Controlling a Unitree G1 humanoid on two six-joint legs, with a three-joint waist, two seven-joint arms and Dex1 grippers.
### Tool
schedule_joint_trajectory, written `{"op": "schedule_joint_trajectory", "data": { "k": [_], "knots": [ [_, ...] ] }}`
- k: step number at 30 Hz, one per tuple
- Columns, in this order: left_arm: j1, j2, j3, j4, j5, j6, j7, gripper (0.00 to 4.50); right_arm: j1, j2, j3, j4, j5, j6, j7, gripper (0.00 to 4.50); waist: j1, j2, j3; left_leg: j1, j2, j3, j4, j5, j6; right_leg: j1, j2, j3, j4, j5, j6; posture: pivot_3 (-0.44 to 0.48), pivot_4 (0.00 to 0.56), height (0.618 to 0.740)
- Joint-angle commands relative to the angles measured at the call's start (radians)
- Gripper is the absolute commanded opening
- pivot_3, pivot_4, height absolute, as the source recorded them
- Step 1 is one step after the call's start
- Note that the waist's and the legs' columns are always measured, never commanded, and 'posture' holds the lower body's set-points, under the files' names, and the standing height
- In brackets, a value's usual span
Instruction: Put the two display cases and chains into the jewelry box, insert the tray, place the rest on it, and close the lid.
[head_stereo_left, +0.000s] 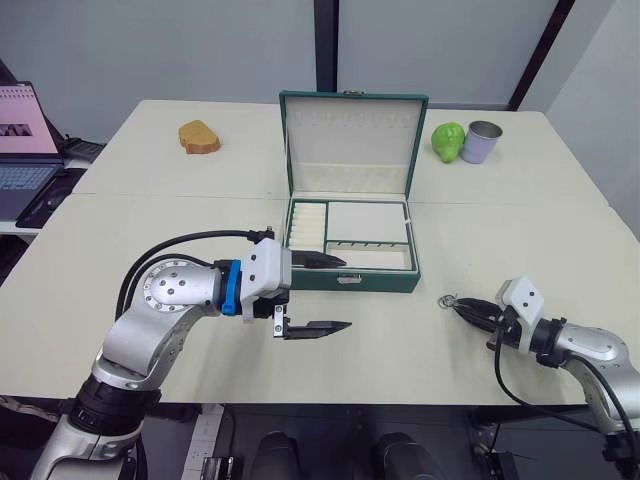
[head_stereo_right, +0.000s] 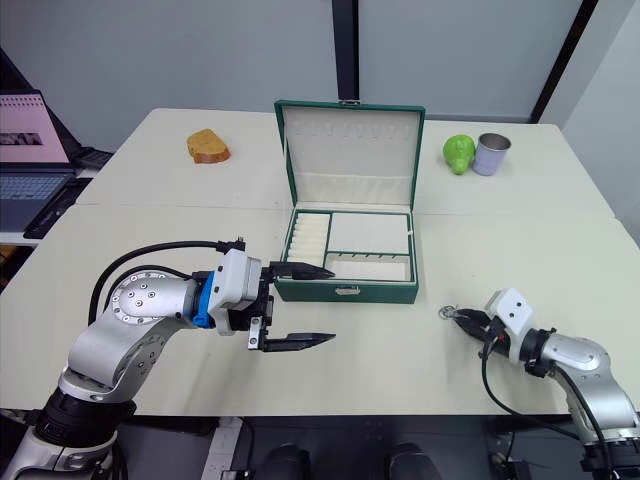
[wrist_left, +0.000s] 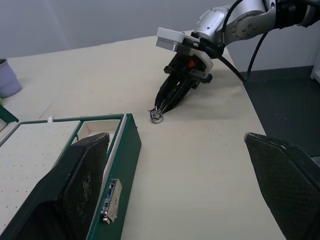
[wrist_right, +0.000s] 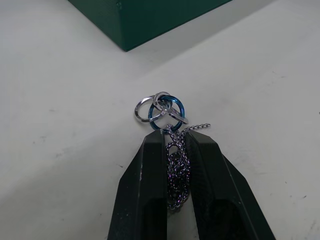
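The right gripper (wrist_right: 171, 150) pinches a chain (wrist_right: 176, 172), half hidden between its fingers, on open table (head_stereo_left: 400, 340); the left gripper (head_stereo_left: 322, 294) gapes empty beside the box (head_stereo_left: 350, 278).

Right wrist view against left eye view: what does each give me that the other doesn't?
Right wrist view alone: the right end effector closed on a chain, linked to a cluster of rings, one of them blue. Left eye view alone: the open lid, the tray seated in the jewelry box, the open left end effector, bread, a green fruit, a cup, a laptop. Both: the rings, the box and the table.
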Motion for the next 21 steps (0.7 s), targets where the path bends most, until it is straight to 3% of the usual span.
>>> {"op": "schedule_joint_trajectory", "data": {
  "k": [1, 21],
  "knots": [
    [-0.01, -0.016, -0.001, -0.032, -0.004, 0.01, 0.021, 4.5, 0.009, 0.007, -0.015, -0.004, 0.038, 0.051, 0.013, 0.34, 0.0, 0.0, 0.0, 0.0, 0.0, 0.0, 0.0, 0.0, 0.0, 0.0, 0.0, 0.0, 0.0, 0.0, 0.0, 0.0, 0.15, 0.74],
    [0.025, -0.047, 0.028, -0.076, -0.033, 0.072, 0.115, 4.5, -0.115, -0.089, -0.134, -0.26, 0.229, 0.259, 0.032, 0.26, 0.0, 0.001, 0.001, -0.002, 0.0, 0.0, 0.0, 0.0, 0.0, -0.002, 0.0, 0.0, 0.0, 0.0, 0.0, 0.0, 0.15, 0.74]
  ]
}}
